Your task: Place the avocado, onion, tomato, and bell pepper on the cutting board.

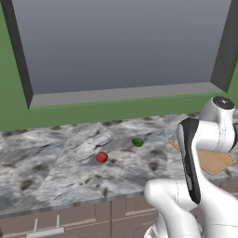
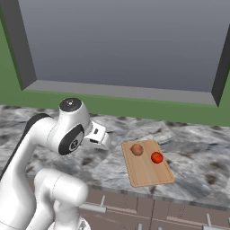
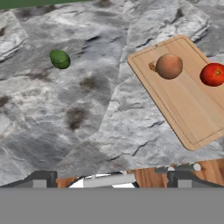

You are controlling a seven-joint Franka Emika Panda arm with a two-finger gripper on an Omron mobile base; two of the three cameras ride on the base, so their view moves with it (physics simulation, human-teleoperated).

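1. Left base view, from the left: a deep red bell pepper [image 1: 102, 157] lies alone on the marbled grey counter [image 1: 56, 162], well away from the board.
2. To its right and a little farther back sits the dark green avocado [image 1: 137, 142], also on bare counter, apart from the pepper and from the board.
3. Farther right, the white arm hides most of the cutting board [image 1: 214, 161]; one tan corner shows past the elbow, near the counter's front edge.
4. Right base view: the board lies flat on the counter to the right of the arm, its long side running away from the front edge.
5. On the board's far end rests the brownish onion [image 2: 137, 149], and just to its right the bright orange-red tomato [image 2: 157, 157]; the two are close but not touching.
6. Hand view: the avocado sits upper left on the stone and the board with onion and tomato upper right.
7. The end effector [image 3: 111, 179] hangs above the counter's front edge with its two dark fingertips [image 3: 40, 179] spread wide and nothing between them.
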